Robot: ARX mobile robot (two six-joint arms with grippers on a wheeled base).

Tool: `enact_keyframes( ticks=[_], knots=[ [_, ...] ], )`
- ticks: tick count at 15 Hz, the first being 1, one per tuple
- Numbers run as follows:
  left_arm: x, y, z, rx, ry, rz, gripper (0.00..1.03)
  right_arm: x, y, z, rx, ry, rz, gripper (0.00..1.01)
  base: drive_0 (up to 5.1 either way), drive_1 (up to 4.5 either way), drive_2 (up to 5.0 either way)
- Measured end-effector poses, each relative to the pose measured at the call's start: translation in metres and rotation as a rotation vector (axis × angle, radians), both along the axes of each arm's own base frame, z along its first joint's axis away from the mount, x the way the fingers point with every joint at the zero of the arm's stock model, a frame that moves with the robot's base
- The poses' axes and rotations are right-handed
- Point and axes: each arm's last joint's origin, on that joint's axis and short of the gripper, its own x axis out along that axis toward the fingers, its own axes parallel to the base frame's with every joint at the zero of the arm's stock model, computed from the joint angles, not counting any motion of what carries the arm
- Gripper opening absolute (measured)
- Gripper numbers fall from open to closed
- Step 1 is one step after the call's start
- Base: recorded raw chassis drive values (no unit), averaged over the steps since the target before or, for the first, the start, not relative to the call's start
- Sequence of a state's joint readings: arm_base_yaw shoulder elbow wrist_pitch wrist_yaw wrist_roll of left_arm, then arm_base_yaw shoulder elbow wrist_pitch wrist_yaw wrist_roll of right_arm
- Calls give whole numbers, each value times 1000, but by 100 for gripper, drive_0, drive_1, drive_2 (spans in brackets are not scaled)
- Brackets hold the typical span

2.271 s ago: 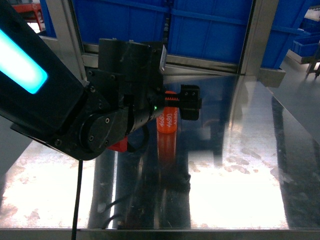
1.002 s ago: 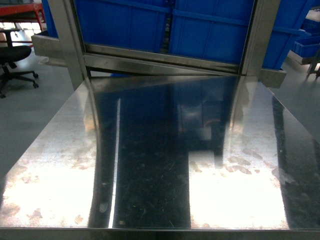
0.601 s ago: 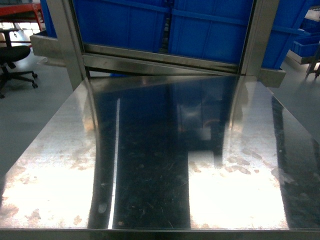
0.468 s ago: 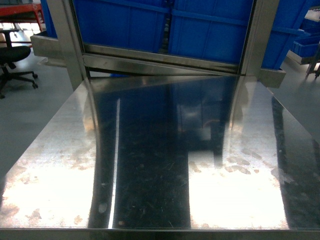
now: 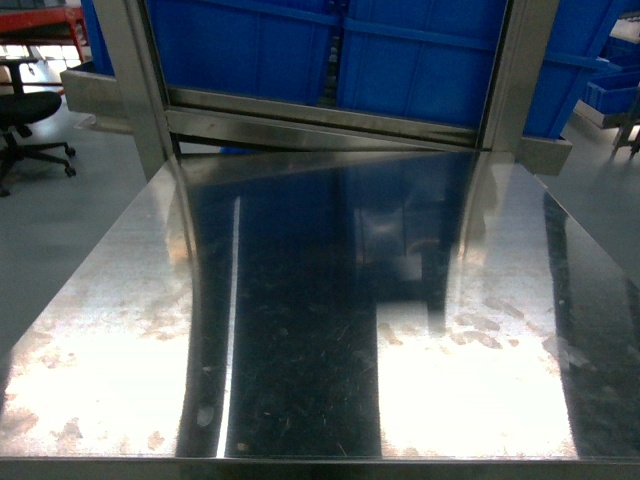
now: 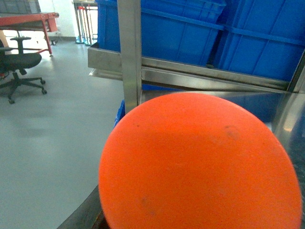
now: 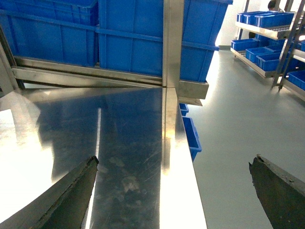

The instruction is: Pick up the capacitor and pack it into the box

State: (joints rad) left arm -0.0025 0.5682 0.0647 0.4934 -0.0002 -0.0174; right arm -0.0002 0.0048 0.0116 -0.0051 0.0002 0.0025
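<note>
The orange capacitor (image 6: 200, 164) fills the left wrist view, end-on and close to the lens; the left fingers are hidden, but they are closed on it. The right gripper (image 7: 174, 191) hangs wide open, holding nothing, over the steel table (image 7: 128, 143) edge.

From the head camera neither arm shows at all; both are drawn back out of its sight. The right gripper (image 7: 174, 191) appears only in its own wrist view, its two dark fingertips (image 7: 71, 195) spread wide to the lower corners, jaws plainly apart with nothing between them. The left gripper's fingers cannot be seen in its wrist view, but it is clamped on the capacitor.
</note>
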Motion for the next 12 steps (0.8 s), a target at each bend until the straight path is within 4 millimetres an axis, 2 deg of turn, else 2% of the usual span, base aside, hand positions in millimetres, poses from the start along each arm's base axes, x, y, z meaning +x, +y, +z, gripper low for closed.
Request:
enact_keyframes(
  ticks=[5, 12],
  knots=[
    [-12, 0, -10, 0, -12, 0, 44, 0, 0, 0, 0, 0, 0, 98, 0, 0, 0],
    [-25, 0, -8, 0, -23, 0, 44, 0, 0, 0, 0, 0, 0, 98, 0, 0, 0]
  ],
)
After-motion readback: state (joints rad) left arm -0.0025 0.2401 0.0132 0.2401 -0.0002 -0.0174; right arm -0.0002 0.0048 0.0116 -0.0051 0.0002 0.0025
